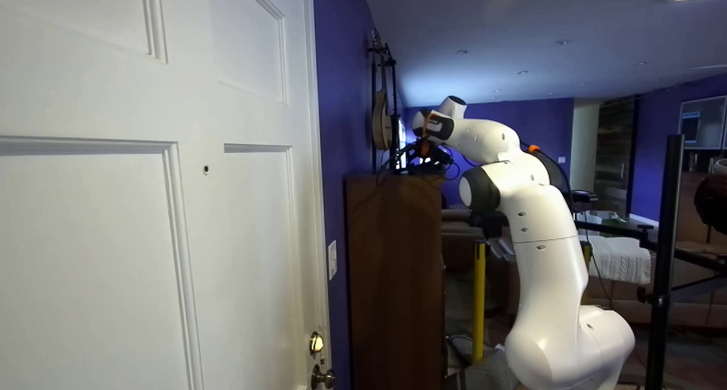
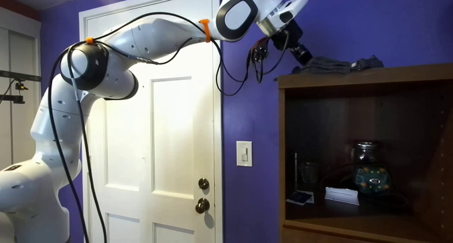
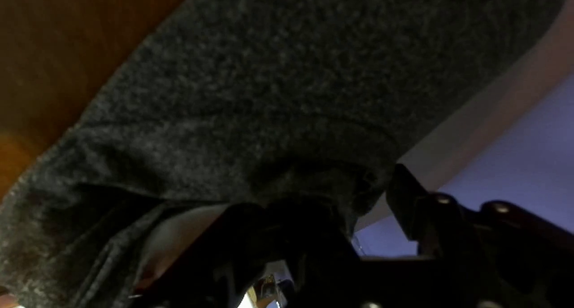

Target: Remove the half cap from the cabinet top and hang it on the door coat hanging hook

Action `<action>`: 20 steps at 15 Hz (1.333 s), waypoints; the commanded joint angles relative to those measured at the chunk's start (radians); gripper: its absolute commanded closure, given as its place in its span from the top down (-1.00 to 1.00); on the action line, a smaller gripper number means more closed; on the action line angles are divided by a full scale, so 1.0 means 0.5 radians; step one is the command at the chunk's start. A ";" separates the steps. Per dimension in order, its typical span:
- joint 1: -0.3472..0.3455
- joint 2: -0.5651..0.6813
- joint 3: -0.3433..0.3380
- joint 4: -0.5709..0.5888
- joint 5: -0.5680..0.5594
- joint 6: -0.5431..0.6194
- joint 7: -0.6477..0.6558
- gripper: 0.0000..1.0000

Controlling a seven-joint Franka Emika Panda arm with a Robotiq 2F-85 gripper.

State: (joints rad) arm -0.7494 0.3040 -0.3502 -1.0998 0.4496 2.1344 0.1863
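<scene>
The claw [image 2: 305, 57] slants down to the end of the cabinet top nearer the door, its tips touching the folds of the dark grey cap [image 2: 331, 65]. In the wrist view a black finger [image 3: 408, 205] stands against bunched cloth, but the picture is so dark around the tips that I cannot tell how far open the claw is or whether it has hold of the cap. The cap lies limp and crumpled on top of the brown wooden cabinet [image 2: 368, 75]; it fills much of the wrist view, with brown wood at upper left and purple at right. From the claw, the white arm [image 2: 152, 39] stretches back across the white door [image 2: 173, 137] in an exterior view, black cable [image 2: 155, 13] running along it under orange ties [image 2: 205, 30]. The cabinet's open compartment holds a glass jar [image 2: 365, 152], a flowered bag [image 2: 371, 179], a white card [image 2: 342, 196] and a dark leaflet [image 2: 300, 197]. A purple wall [image 2: 244, 108] with a light switch [image 2: 244, 153] fills the space between cabinet and door. The door has a round knob [image 2: 202, 205] with a lock [image 2: 203, 183] above it. In an exterior view the hook [image 1: 206, 169] is a tiny dark stub on the door's face, between two raised panels, well apart from the cap. Farthest off, a stringed instrument [image 1: 383, 120] hangs on the wall and a white blanket [image 1: 619, 258] covers part of a sofa.
</scene>
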 commanded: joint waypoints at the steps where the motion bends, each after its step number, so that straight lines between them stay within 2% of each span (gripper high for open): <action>1: -0.027 0.002 0.027 0.079 0.047 -0.165 -0.062 -0.67; 3: -0.033 -0.004 0.034 0.093 0.055 -0.183 -0.121 -0.96; 6: -0.055 0.019 0.039 0.136 0.090 -0.201 -0.206 -1.00; 7: -0.058 0.025 0.037 0.138 0.099 -0.199 -0.226 -0.89; 8: -0.063 0.029 0.035 0.144 0.109 -0.215 -0.241 -0.39; 10: -0.079 0.042 0.033 0.162 0.139 -0.184 -0.273 -0.31; 11: -0.089 0.057 0.032 0.176 0.161 -0.153 -0.284 -0.20; 17: -0.102 0.119 0.030 0.163 0.247 0.052 -0.226 0.64; 20: -0.106 0.165 0.025 0.179 0.272 0.106 -0.194 0.99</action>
State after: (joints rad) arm -0.7848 0.3456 -0.3432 -1.0558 0.5475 2.1629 0.0687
